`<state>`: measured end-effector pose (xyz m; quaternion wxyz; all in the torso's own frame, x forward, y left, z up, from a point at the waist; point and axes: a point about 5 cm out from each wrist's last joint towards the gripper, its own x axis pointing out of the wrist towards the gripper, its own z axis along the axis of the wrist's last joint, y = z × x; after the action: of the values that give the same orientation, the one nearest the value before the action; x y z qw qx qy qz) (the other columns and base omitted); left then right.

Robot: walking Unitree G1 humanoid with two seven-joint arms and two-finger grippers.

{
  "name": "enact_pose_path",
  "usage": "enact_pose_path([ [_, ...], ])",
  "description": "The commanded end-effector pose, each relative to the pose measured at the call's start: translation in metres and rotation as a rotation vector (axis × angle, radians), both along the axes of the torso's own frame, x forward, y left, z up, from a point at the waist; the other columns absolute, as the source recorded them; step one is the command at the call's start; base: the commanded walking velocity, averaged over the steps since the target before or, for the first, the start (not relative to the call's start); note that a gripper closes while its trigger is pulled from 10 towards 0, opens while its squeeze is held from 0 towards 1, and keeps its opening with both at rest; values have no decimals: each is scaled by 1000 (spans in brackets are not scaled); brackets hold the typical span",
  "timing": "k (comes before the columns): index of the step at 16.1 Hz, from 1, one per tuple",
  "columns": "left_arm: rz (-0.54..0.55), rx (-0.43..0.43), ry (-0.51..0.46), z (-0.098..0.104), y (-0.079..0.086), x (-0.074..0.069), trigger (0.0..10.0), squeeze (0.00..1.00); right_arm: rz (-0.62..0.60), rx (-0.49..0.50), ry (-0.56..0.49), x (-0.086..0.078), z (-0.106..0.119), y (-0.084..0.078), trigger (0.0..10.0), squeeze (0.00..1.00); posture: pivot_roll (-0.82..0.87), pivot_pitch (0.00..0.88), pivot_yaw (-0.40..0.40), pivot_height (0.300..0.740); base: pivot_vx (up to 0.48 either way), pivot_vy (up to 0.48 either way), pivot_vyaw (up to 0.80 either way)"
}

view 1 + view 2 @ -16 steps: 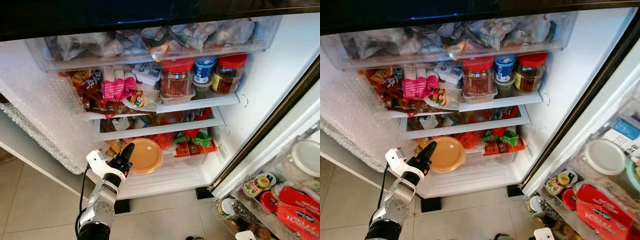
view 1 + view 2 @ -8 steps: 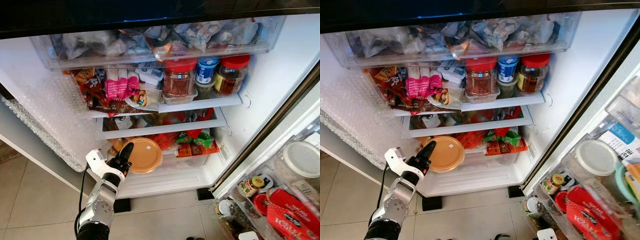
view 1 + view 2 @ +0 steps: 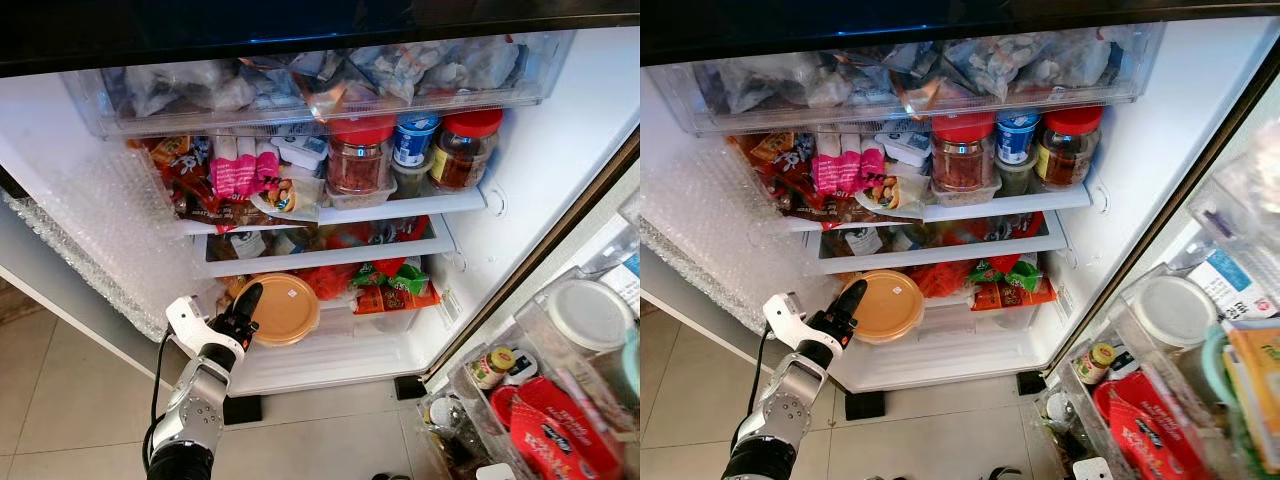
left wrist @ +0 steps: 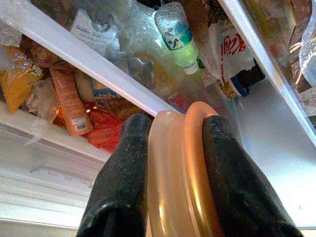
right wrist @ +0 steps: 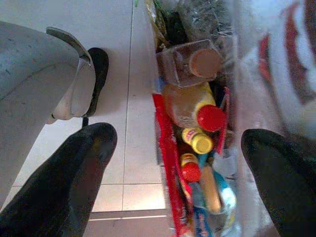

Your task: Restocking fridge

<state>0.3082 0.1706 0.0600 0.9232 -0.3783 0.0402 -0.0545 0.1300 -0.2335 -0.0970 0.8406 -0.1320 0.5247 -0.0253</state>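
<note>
Left end effector (image 4: 170,163) clamped on orange lidded container (image 3: 283,309) at fridge (image 3: 560,130) lower shelf, 7 o'clock; right end effector (image 5: 175,173) spread wide.

From my left wrist: a white packet (image 4: 92,33) reads "Golden" plus an unclear word. Other labels I cannot read

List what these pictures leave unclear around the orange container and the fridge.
- Orange container: contents hidden by its lid, eye views; left gripper holds its rim.
- Freezer drawer: bags blurred behind frosted plastic, eye views.
- Door shelf: items cut off by the right edge and blurred.
- Bottles below the open right gripper: labels too small, right wrist view.
</note>
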Motion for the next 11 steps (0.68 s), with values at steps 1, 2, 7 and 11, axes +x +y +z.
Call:
enact_pose_path([
  [1, -14, 7, -16, 4, 1, 1, 10000, 0, -8, 2, 28, -8, -3, 1, 10000, 0, -96, 160, 14, 740, 0, 0, 0],
  [2, -13, 8, -15, 4, 1, 1, 10000, 0, -5, 1, 30, -8, -3, 1, 10000, 0, -93, 158, 12, 740, 0, 0, 0],
  [7, -12, 13, -11, 2, 1, 0, 10000, 0, 0, 6, 31, -8, -3, 1, 10000, 0, -92, 156, 12, 740, 0, 0, 0],
  [11, -15, 8, -14, 3, -1, 1, 10000, 0, -6, 20, 32, -8, -3, 2, 10000, 0, -94, 159, 12, 740, 0, 0, 0],
])
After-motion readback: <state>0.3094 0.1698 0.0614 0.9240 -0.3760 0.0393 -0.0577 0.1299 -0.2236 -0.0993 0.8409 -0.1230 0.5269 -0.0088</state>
